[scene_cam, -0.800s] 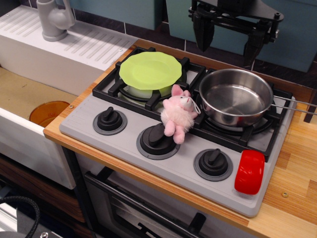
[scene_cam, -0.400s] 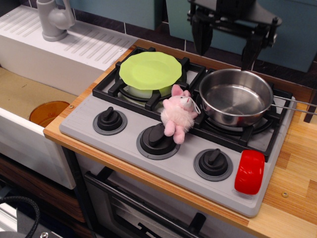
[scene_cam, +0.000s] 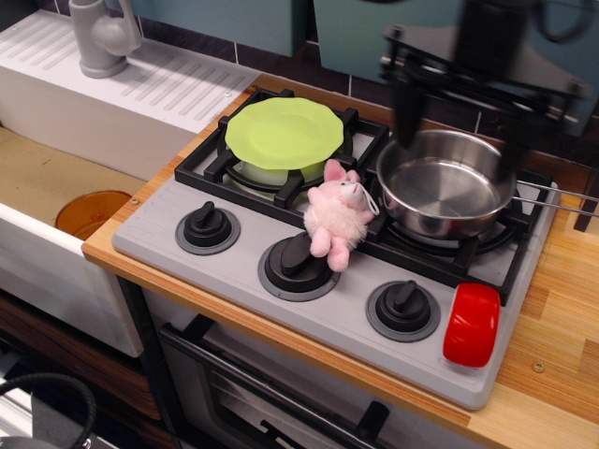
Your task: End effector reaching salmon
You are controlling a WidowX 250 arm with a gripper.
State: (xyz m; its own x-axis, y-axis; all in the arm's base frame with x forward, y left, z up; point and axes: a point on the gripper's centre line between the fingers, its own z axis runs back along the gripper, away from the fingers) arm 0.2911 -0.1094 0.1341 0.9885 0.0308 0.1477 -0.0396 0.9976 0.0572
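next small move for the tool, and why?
Probably bring the tool toward the camera and down, slightly right. It hangs motion-blurred above the steel pan, prongs apart and empty, while the red block lies on the stove's front right corner, beside the right knob.

Stove (scene_cam: 159, 241): grey toy cooktop, set on a wooden counter (scene_cam: 552, 355).
Grate (scene_cam: 211, 164): black, over the rear burners.
Plate (scene_cam: 284, 133): lime green, on the rear left burner.
Pan (scene_cam: 446, 183): stainless steel, on the rear right burner; handle points right.
Plush pig (scene_cam: 338, 217): pink, between plate and pan, lying partly on the middle knob (scene_cam: 295, 262).
Other knobs: left (scene_cam: 208, 227), right (scene_cam: 403, 309); all black.
Faucet (scene_cam: 98, 36): grey, top left.
Bowl (scene_cam: 92, 212): orange, in the sink at left.
Oven handle (scene_cam: 271, 398): black, below the stove.
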